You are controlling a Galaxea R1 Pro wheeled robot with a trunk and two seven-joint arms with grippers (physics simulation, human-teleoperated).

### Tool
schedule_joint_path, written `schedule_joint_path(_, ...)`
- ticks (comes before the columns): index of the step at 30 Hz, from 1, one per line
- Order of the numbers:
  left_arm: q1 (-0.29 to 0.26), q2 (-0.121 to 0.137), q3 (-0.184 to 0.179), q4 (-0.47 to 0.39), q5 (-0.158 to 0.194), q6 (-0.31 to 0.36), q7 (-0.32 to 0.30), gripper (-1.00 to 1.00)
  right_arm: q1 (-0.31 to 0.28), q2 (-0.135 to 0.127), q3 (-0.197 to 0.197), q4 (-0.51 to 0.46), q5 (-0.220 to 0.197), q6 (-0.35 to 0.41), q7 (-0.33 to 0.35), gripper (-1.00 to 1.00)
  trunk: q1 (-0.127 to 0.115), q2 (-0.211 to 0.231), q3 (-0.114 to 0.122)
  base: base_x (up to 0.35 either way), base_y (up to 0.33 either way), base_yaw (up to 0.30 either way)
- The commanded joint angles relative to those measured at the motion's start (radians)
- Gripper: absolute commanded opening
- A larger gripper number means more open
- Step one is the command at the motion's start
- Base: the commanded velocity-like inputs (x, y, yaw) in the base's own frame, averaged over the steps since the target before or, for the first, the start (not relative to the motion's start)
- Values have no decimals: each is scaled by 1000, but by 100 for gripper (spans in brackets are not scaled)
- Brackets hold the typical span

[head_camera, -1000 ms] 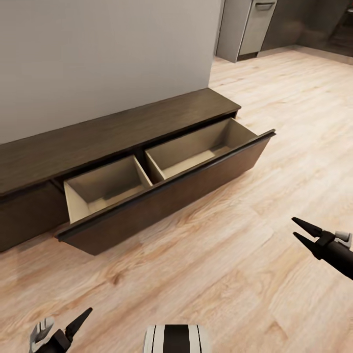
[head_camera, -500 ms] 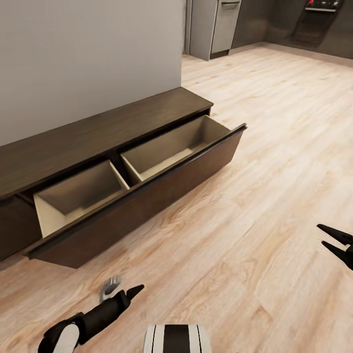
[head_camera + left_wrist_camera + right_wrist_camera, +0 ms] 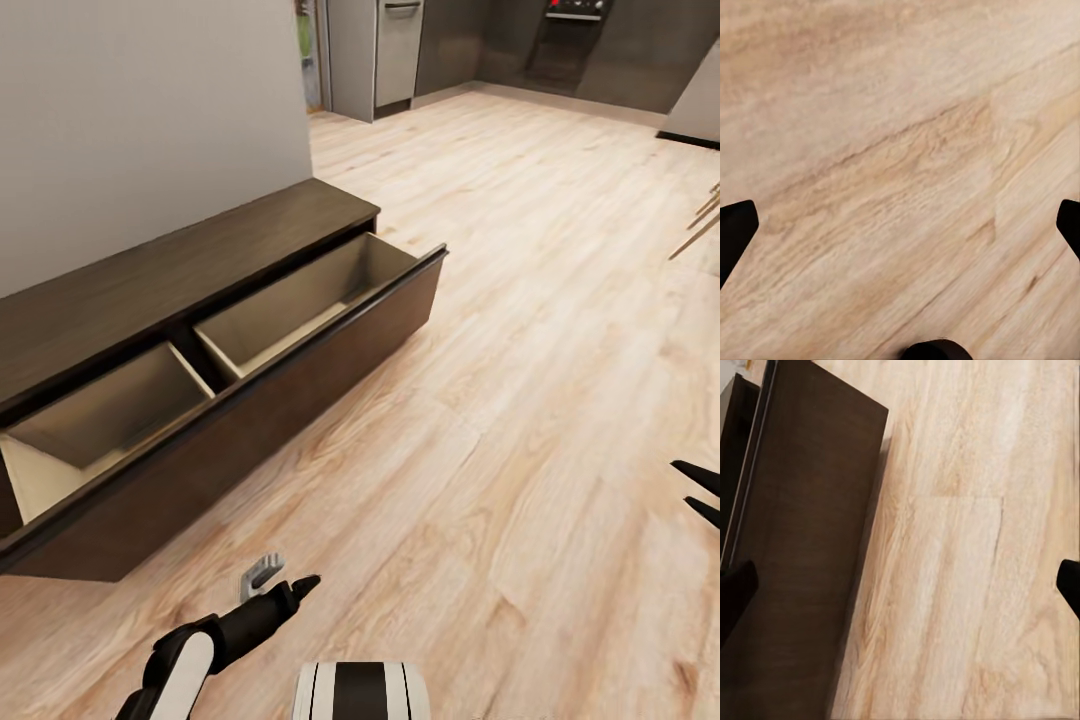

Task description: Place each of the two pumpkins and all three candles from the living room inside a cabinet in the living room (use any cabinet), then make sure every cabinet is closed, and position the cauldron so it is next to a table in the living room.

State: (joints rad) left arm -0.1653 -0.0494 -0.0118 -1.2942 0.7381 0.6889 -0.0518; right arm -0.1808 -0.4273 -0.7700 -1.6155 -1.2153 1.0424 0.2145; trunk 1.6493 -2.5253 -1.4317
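The long dark-brown cabinet (image 3: 190, 270) stands against the gray wall (image 3: 140, 120). Its big drawer (image 3: 230, 400) is pulled out, and both tan boxes inside have nothing in them. The left gripper (image 3: 285, 590) hangs over the wood floor (image 3: 520, 350) just in front of the drawer, with its jaws wide apart. The right gripper (image 3: 700, 493) is well away from the cabinet, out over the floor. Its jaws are spread wide too.

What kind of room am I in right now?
Likely a home living area open to a kitchen: a low dark cabinet against a plain wall, its drawer pulled open and empty, a wood plank floor, and kitchen appliances beyond.
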Motion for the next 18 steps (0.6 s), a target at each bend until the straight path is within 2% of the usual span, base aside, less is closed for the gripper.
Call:
schedule_joint_path(1,0,-3,1,7,-1,-1,-3,100,-1,0,-2,0,11,5,10,100,0,0,-1,0,0,-278)
schedule_joint_path(5,-2,-17,0,27,0,-16,-2,100,-2,-1,-3,0,12,5,12,100,0,0,-1,0,0,-278)
schedule_joint_path(13,-2,-22,1,38,-2,-21,0,100,-2,-2,-4,0,13,5,13,100,0,0,-1,0,0,-278)
schedule_joint_path(18,-2,-22,1,73,-1,-24,0,100,-2,-5,-3,1,14,5,7,100,0,0,-1,0,0,-278)
